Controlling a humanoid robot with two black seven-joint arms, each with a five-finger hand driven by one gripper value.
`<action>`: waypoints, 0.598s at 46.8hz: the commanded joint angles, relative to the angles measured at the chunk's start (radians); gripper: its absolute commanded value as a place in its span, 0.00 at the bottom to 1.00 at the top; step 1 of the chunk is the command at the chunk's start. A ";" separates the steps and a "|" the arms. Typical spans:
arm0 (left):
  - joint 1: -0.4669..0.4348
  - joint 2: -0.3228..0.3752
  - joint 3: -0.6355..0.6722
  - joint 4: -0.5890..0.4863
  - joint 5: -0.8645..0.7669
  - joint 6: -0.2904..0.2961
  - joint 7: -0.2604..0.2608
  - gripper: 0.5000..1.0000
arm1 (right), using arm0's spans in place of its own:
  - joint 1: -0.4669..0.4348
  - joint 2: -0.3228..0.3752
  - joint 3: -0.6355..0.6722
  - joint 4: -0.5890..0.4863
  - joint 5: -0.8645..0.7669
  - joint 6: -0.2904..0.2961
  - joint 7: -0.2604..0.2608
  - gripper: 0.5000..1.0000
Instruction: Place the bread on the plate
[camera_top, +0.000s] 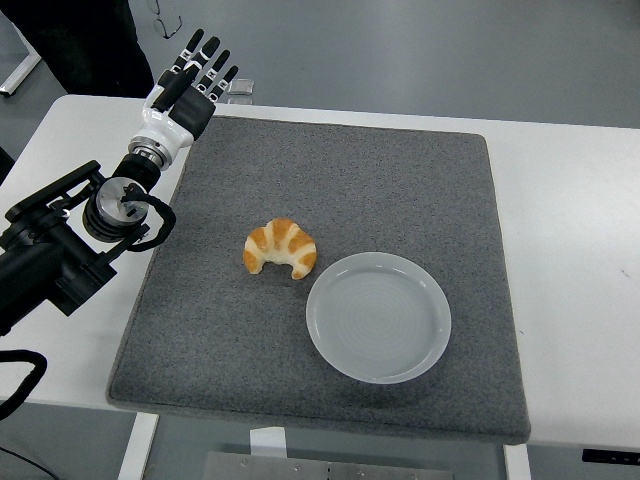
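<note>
bread (281, 248): croissant, on grey mat (330, 190) near mat centre, slightly toward 9-10 o'clock of it; free, nothing touching
bread axis: crescent, long axis roughly 9-to-3 o'clock with a slight drop at the 3 o'clock end; both tips curl toward 6 o'clock, hump toward 12
plate (379, 316): white, round, empty; just beside bread at its 4 o'clock, rim close to the 3 o'clock tip, contact not clear
left hand (187, 88): at mat's 10-11 o'clock corner, over the mat edge and white desk (575, 250); well apart from bread
key relation: bread lies at about 5 o'clock from the fingers (210, 62); plate further on along nearly the same line
fingers: extended, slightly spread, tips pointing to 1 o'clock, away from bread; holding nothing
hand pose: back of hand toward camera, wrist and forearm running down to 7-8 o'clock out of the left edge; raised, not resting on the mat
right hand: not in view, so left is the only hand placed to reach
step judged: reach not begun; bread not yet on plate
next move judged: hand must swing toward 5 o'clock and turn fingers down over the hump, closing across the short axis
risk judged: nudging bread against plate rim before grasp
other: dark-clothed person at 11 o'clock top edge, partly cut off
</note>
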 joint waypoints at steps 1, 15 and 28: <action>0.000 0.000 0.000 -0.002 0.000 0.002 -0.002 1.00 | 0.000 0.000 0.000 0.000 0.000 0.000 0.000 0.90; -0.023 0.014 0.012 -0.002 0.003 0.006 -0.008 1.00 | 0.000 0.000 0.000 0.000 0.000 0.000 0.000 0.90; -0.110 0.035 0.023 0.011 0.312 0.043 -0.003 1.00 | 0.000 0.000 0.000 0.000 0.000 0.000 0.000 0.90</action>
